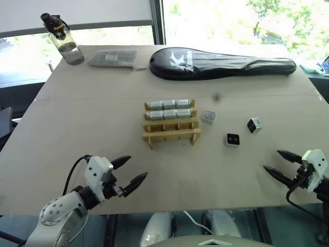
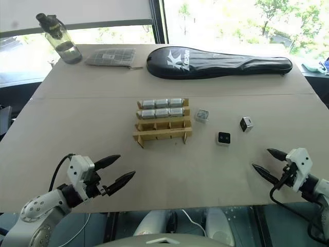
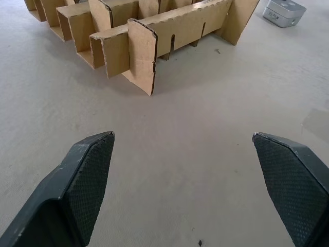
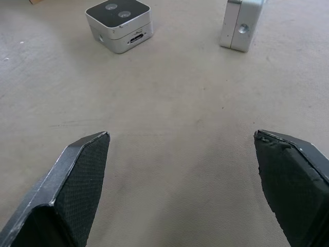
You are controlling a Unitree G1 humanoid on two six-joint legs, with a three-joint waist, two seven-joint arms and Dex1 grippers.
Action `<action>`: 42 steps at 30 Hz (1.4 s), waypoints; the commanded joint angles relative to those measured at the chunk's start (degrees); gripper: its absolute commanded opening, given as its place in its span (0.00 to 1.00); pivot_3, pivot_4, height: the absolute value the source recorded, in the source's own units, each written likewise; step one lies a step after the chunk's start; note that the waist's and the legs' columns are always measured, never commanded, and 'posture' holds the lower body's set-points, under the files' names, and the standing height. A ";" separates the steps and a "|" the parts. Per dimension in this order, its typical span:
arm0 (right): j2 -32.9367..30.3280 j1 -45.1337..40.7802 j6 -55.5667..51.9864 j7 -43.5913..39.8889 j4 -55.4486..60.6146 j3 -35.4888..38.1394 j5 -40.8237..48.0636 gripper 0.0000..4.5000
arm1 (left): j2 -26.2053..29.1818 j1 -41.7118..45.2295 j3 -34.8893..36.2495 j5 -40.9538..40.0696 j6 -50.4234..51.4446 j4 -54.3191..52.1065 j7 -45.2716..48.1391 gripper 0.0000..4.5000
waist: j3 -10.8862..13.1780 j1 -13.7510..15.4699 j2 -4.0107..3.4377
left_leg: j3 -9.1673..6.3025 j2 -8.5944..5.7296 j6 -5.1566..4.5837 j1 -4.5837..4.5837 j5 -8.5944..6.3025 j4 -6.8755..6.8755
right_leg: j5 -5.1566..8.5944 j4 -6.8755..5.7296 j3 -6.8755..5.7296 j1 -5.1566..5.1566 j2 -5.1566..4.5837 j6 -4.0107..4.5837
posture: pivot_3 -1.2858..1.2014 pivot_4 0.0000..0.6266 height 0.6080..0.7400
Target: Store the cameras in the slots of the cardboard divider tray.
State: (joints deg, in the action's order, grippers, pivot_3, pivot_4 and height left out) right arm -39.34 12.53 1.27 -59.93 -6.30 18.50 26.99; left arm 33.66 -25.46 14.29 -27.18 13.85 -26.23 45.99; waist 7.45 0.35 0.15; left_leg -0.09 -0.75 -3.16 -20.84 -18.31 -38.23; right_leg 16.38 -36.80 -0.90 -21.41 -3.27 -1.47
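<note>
The cardboard divider tray (image 1: pixel 171 123) stands mid-table. Its two far rows hold several silver cameras (image 1: pixel 169 108); the near rows are empty. Three loose cameras lie to its right: one (image 1: pixel 208 117) beside the tray, one (image 1: pixel 232 139) with its black face up, one (image 1: pixel 254 125) tilted farther right. My left gripper (image 1: pixel 129 172) hovers open near the front edge, left of and nearer than the tray. My right gripper (image 1: pixel 279 163) is open at the front right, nearer than the loose cameras (image 4: pixel 120 24), with nothing between its fingers.
A black racket cover (image 1: pixel 221 63) lies across the far side. A clear water bottle (image 1: pixel 64 39) and a flat grey gridded pouch (image 1: pixel 113 57) sit at the far left. Bare tabletop stretches between the grippers and the tray.
</note>
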 commanded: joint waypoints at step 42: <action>18.11 -14.80 -10.15 38.04 12.75 -4.16 -10.10 1.00 | 22.84 24.78 4.89 -15.41 6.74 1.26 25.90 0.99 | 0.06 0.09 -0.20 | -0.01 -0.06 0.10 -0.08 0.05 -0.08 | 0.00 -0.16 -0.01 -0.15 0.08 0.00 | 0.52 0.24 1.00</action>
State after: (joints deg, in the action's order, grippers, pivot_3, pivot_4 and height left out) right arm -21.52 -0.52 -7.53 -25.76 5.57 13.41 17.99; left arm 55.35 -2.46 17.86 -42.47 22.04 -25.88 69.83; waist 7.51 0.43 -0.05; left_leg -0.10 -0.82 -3.06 -20.93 -18.26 -38.31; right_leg 16.38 -36.97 -0.91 -21.57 -3.16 -1.47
